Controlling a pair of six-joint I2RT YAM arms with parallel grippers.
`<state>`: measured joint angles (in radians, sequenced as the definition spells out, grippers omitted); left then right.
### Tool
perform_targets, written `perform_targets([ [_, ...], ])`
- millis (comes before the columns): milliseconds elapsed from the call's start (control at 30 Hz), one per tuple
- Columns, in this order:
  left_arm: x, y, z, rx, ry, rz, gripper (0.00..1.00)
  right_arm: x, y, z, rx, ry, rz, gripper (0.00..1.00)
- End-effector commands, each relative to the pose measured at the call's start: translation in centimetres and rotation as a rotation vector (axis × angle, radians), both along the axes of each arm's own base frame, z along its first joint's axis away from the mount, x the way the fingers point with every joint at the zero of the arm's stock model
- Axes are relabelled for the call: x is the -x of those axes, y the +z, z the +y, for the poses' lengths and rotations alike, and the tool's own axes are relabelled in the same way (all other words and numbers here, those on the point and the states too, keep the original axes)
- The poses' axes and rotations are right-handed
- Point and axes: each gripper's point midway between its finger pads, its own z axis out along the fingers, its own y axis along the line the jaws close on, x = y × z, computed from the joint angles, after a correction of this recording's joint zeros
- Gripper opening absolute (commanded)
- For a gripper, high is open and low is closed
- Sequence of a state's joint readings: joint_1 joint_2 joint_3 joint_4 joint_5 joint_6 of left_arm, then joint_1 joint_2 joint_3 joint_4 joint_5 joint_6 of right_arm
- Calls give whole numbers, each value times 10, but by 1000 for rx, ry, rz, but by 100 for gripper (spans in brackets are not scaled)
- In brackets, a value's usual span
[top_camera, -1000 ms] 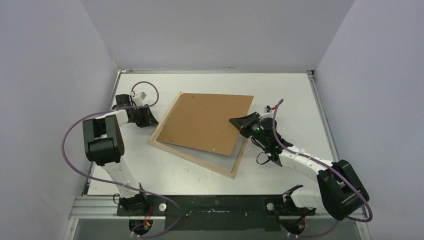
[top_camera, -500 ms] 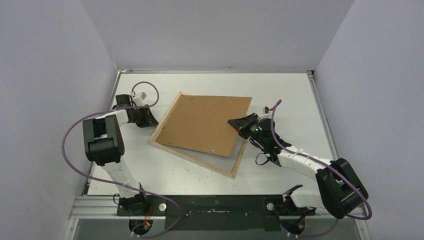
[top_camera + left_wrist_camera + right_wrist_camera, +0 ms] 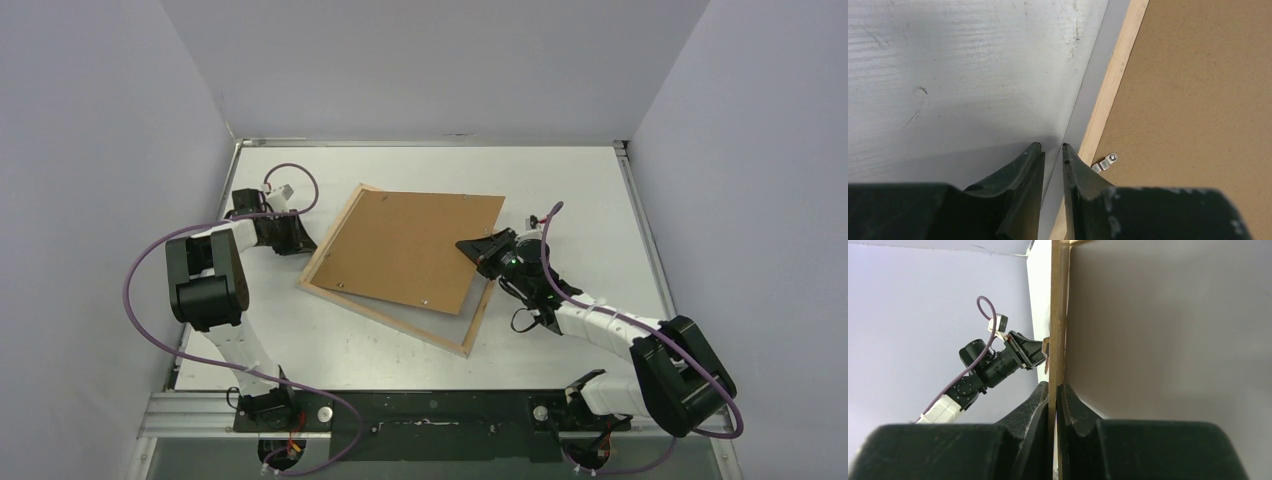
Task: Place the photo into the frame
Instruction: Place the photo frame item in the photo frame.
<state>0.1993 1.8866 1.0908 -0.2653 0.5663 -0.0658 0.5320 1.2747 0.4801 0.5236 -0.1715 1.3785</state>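
The right fingers (image 3: 1035,405) were pressed together on the thin right edge of the brown backing panel (image 3: 410,245), one above it and one below, with no gap left between them and the board. From that held edge the panel ran away toward the left arm, which showed beyond its far edge in the right wrist view.

The left fingers (image 3: 1023,170) stood narrowly apart with nothing between them. Their tips were low over the desk (image 3: 570,190), just at the outer side of the frame's left bar. The right-hand tip overlapped the pale wood, and the other was over grey desk. A small metal tab (image 3: 1105,162) sat on the panel just inside that bar.

The frame (image 3: 385,318) lay flat on the desk, turned at an angle to the desk's sides. The panel's left edge ran along the left bar. A grey strip, widening toward the right, showed between the panel's near edge and the near bar. We could not tell where the photo lay, since no view showed it.

Bare desk lay to the right of the panel and along the near side, before the arm bases. On the left there was less room: the left fingers worked between the frame and the desk's left side, near the side wall (image 3: 100,150).
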Motion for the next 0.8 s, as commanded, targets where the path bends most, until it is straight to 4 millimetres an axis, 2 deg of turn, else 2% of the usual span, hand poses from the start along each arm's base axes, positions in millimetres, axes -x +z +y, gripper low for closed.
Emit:
perform_targets([
  [0,16,-10,-6,7,-19,60,19,-10,46,9,-106,-7,-142,5],
  [467,18,-12,-9,19,-28,68,18,-15,43,13,-80,6,-153,5],
  [767,18,-12,-13,27,-37,72,16,-17,27,9,41,8,-154,5],
])
